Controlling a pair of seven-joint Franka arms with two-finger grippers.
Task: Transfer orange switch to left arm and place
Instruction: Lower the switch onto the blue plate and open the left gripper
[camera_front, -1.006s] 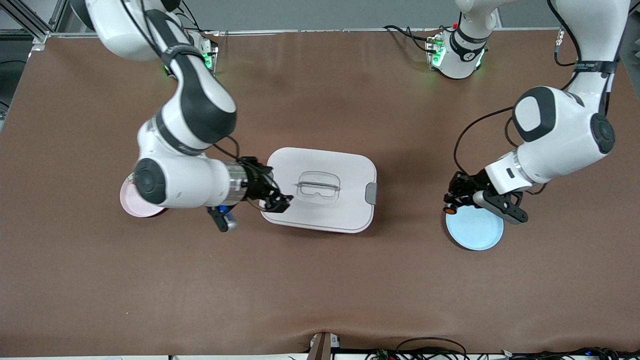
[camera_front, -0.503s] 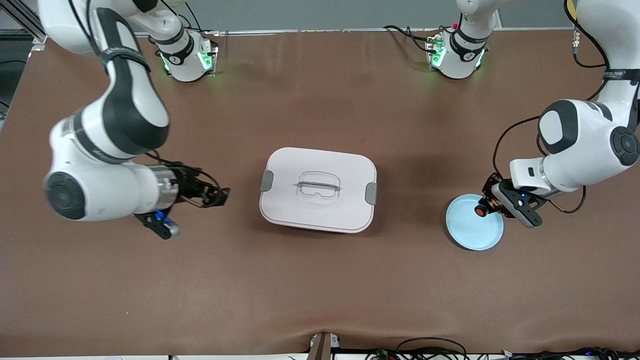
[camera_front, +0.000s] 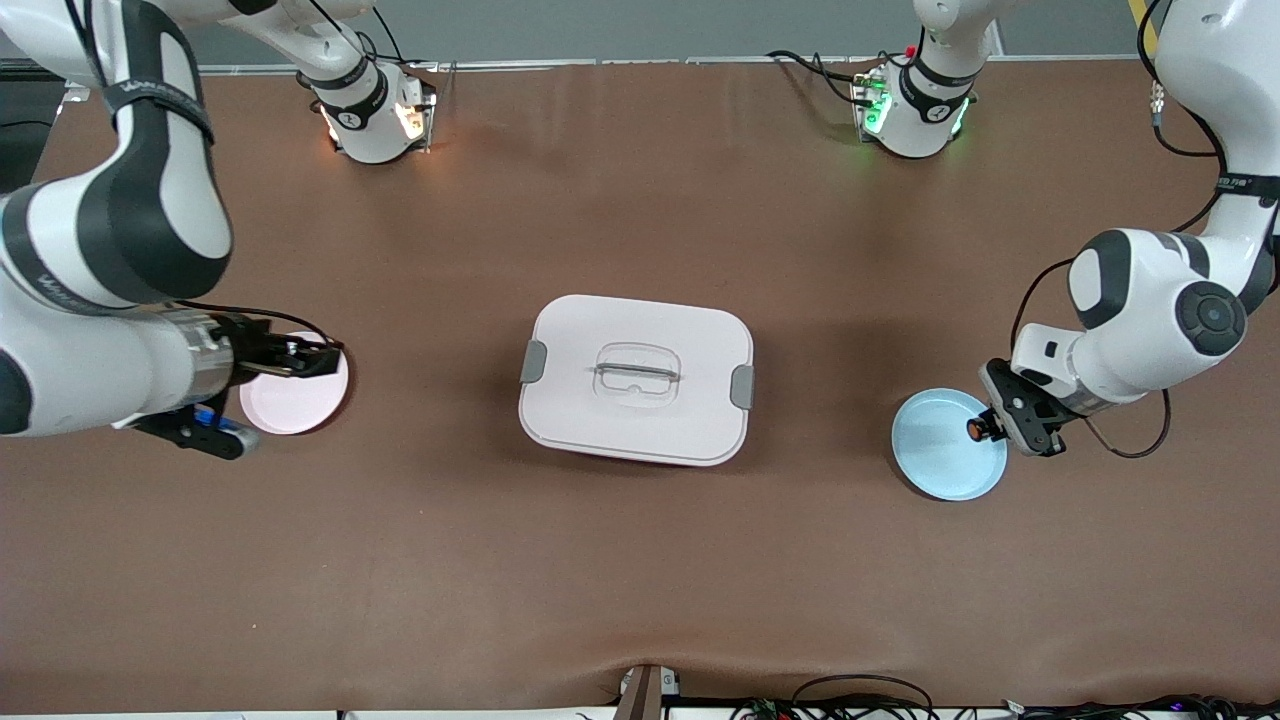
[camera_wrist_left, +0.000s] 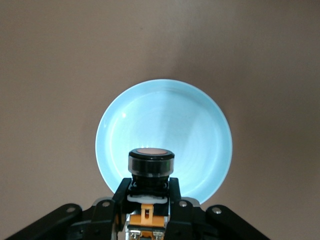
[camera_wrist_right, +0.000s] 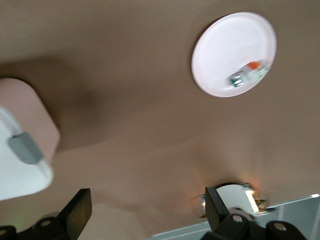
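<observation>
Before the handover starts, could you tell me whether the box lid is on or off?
On. The lid sits flush on the box, both grey side clips in place at its ends.

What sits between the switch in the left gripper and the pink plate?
The box stands mid-table, directly between. The left gripper holds the orange switch over the blue plate; the open right gripper is over the pink plate.
</observation>
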